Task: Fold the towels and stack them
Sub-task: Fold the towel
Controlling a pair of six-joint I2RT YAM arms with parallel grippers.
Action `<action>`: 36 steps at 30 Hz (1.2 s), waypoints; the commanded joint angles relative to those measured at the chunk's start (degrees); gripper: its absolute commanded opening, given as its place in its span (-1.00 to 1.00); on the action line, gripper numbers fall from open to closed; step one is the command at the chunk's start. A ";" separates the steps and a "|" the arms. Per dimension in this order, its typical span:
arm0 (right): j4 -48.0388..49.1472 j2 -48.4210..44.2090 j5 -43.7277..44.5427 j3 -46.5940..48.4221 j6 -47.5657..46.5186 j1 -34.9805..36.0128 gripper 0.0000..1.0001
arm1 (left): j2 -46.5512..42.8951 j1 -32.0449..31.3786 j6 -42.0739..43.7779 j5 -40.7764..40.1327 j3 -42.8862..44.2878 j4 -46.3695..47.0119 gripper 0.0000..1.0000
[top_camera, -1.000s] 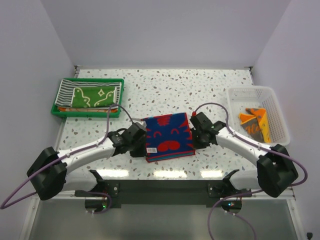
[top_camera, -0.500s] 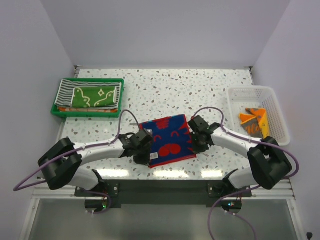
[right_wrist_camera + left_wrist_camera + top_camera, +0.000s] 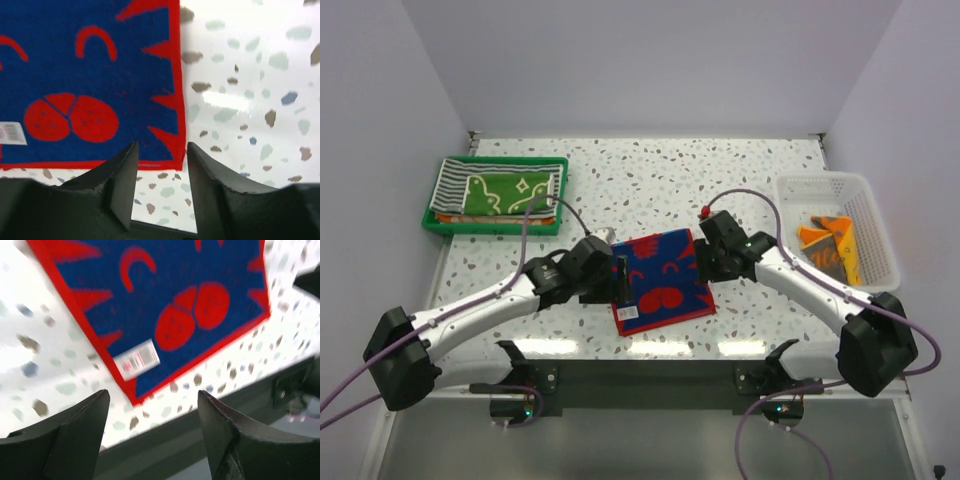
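Both the left gripper (image 3: 618, 279) and right gripper (image 3: 704, 262) stand open, empty, beside the blue-and-red towel (image 3: 663, 282) lying flat near the front edge of the table (image 3: 740, 180). Folding seems in hand; the next move likely needs fresh grips on its edges.

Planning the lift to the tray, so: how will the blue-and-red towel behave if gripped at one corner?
Probably floppy: the blue-and-red towel lies flat on the speckled table, so it would likely droop from a corner. It looks thin and light. Pushed, it may wrinkle rather than slide whole.

White arms (image 3: 480, 305), black joints (image 3: 405, 355) (purple cables (image 3: 745, 212))
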 commanded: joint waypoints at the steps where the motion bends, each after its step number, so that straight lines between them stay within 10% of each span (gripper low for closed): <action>1: 3.49 3.92 1.24 6.99 -5.81 -0.55 -0.08 | 0.07 8.31 6.33 -1.83 2.90 1.34 0.49; 9: 14.38 20.70 -4.56 19.66 -12.94 -3.54 -0.55 | 17.02 18.52 17.25 0.82 11.25 13.91 0.02; 20: 20.89 36.55 -8.96 25.57 -13.57 -9.16 -0.68 | 33.55 23.80 22.44 0.46 16.09 16.38 -0.40; 29: 21.17 34.35 -7.64 17.57 -11.80 -12.94 -0.70 | 38.13 25.21 26.21 1.25 18.02 16.12 -0.39; 36: 10.82 31.88 -7.82 27.80 -23.97 -13.30 -0.56 | 37.44 25.56 37.37 1.08 27.24 11.47 0.14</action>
